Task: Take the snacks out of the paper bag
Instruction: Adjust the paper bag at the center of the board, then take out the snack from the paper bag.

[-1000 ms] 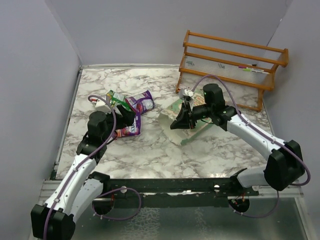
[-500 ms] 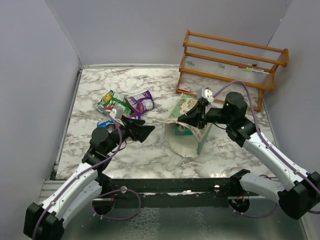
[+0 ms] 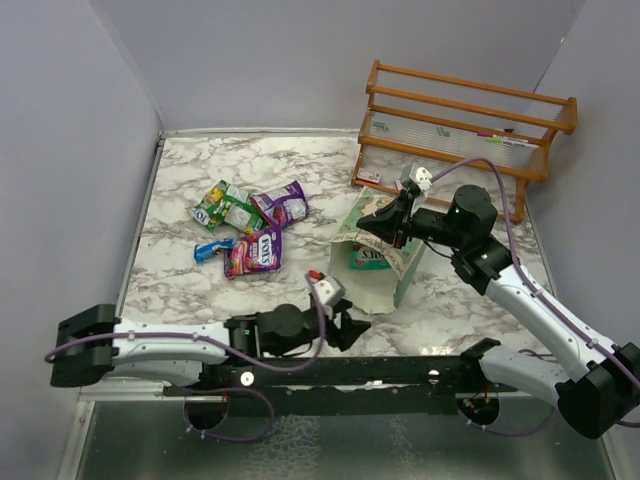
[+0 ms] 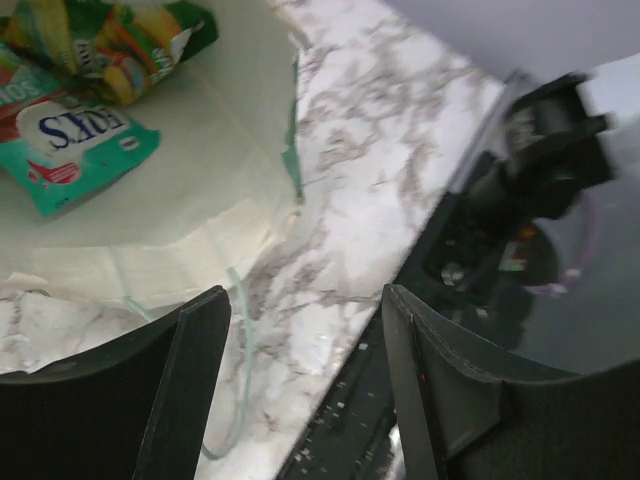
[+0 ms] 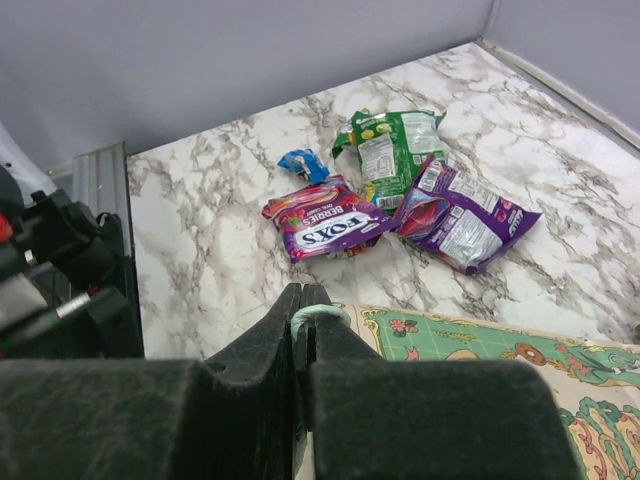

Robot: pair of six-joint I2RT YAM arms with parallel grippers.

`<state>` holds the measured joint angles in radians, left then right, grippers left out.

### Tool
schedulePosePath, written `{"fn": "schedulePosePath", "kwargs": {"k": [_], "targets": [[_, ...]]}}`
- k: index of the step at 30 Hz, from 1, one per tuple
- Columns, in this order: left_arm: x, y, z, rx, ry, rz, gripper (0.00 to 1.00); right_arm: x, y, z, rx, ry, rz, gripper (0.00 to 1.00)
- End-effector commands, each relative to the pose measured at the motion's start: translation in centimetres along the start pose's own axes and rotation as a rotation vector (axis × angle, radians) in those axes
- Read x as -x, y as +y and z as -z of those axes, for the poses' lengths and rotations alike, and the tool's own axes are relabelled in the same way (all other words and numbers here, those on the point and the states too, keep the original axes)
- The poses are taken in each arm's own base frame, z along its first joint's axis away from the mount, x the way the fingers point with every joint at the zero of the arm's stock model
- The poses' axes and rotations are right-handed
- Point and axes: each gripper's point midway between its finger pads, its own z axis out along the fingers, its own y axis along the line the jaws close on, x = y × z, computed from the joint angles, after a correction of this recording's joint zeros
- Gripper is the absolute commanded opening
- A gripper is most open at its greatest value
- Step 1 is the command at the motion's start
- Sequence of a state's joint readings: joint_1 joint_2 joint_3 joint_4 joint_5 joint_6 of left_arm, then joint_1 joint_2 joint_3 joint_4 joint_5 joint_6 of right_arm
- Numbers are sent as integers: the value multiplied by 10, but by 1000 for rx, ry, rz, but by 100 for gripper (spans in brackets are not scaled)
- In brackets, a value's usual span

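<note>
Bag position: the paper bag (image 3: 383, 262) sits on the marble desk (image 3: 300, 160) right of centre, in front of the wooden rack (image 3: 462, 125). Its printed side is uppermost and its mouth gapes toward the near edge.
Right tool: the right tool (image 3: 393, 222) is pressed together on the bag's mint-green top rim and holds that edge raised. In the right wrist view the rim shows as a thin pale strip pinched between the dark fingers (image 5: 260, 340).
Left tool: the left tool (image 3: 345, 328) lies low by the near edge of the desk, just outside the bag's mouth and aimed to the right, past it. Its fingers (image 4: 190, 390) are partly open with nothing between them.
Inside the bag: a green-and-yellow packet (image 4: 120, 40) and a teal FOX'S packet (image 4: 75, 140) rest on the white inner wall. They touch each other, deep in the bag and well apart from the left tool.
Out on the desk: four packets lie in a loose cluster left of the bag. A green packet (image 3: 228, 208) touches a purple packet (image 3: 283, 203). A red-pink FOX'S packet (image 3: 253, 250) lies nearer the arms, with a small blue packet (image 3: 208, 249) just beside it.
Handle: a thin pale cord (image 4: 243, 350) curves across the desk at the bag's mouth, between the left fingers.
Rack foot: a small white-and-red card (image 3: 367, 178) lies at the rack's left end.
</note>
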<state>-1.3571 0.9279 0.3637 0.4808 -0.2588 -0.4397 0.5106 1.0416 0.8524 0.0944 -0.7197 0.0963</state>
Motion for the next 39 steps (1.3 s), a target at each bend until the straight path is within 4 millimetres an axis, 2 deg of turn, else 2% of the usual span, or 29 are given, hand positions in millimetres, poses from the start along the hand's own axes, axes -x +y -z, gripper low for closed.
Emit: {"fn": "schedulePosePath", "kwargs": {"k": [1,4,12,15,20,26,29,33,39], "targets": [[1,40,-31,354,16,-118,63,19,-6,5,-63,-73,-2,2],[-7,46,-50,397,26,-159,62,26,-4,9,-79,-93,4,2],[-6,91,-80,449,33,-29,55,36,2,14,-78,-126,-6,2],[-1,95,-89,457,25,-72,64,35,2,14,-78,-136,-19,2],[2,98,-101,471,20,-95,69,35,6,11,-45,-145,-35,2],[5,125,-102,625,0,-84,77,37,9,11,-31,-149,-41,2],[2,132,-107,668,-8,-82,82,39,9,12,-32,-157,-48,2],[-8,153,-110,781,-9,-100,89,41,12,12,-21,-163,-55,2],[-16,183,-120,868,1,-109,92,44,14,14,-21,-164,-53,2]]}}
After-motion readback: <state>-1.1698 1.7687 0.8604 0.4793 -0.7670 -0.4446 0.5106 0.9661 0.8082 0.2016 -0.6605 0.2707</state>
